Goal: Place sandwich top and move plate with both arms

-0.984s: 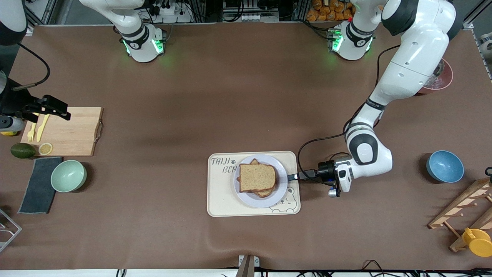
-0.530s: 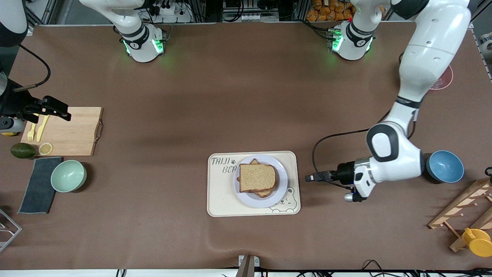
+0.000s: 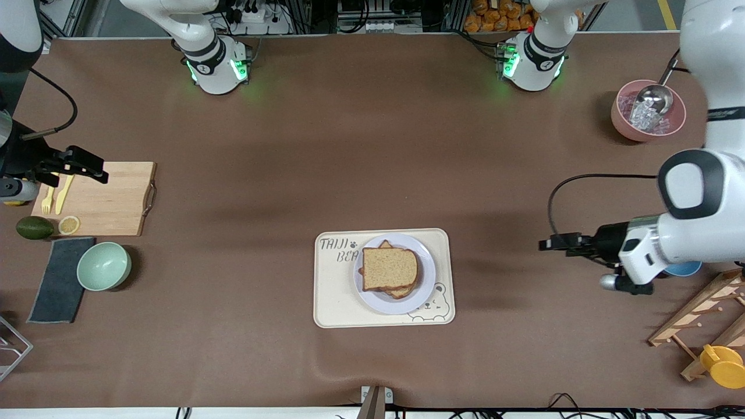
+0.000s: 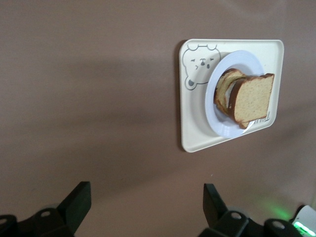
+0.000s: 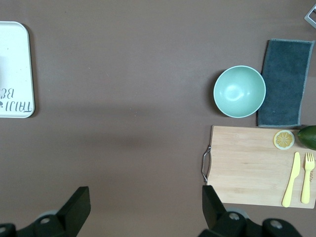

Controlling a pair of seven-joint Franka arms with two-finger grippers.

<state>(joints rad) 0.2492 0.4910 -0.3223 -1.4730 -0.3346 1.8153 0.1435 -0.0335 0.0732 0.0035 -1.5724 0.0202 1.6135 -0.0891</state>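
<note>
The cream tray (image 3: pixel 332 302) with its bear drawing lies on the brown surface (image 3: pixel 361 157), closer to the front camera than most of what sits here. On the tray rests the plate (image 3: pixel 425 291), and on the plate the sandwich top (image 3: pixel 389 267) lies flat over the lower slice, covering it almost wholly when seen from overhead. The left wrist view tells more (it looks in from the side): the sandwich top (image 4: pixel 254 98) shows as the upper layer of a stack, with the lower slice and a pale filling peeking out beneath it on the plate (image 4: pixel 222 123).

At about the same depth toward the left arm's end, the left claw (image 3: pixel 544 244) hangs over bare surface, well apart from the tray, its fingers spread wide and empty; its two black fingertips (image 4: pixel 76 197) frame the lower edge of its own wrist view. A blue bowl (image 3: pixel 684 269) is mostly hidden under that arm.

Toward the right arm's end sit a mint bowl (image 3: pixel 103 266) and a grey cloth (image 3: pixel 58 279). A little farther back lies a wooden cutting board (image 3: pixel 105 198), and the right claw (image 3: pixel 87 166) waits over it, open and holding nothing. Its wrist view shows plainly what the arm partly hides from the front: a yellow knife (image 5: pixel 291 180), a fork (image 5: pixel 307 177), a lemon slice (image 5: pixel 284 139).

Farthest back, a pink bowl (image 3: pixel 625 125) holds a metal scoop (image 3: pixel 655 96).
</note>
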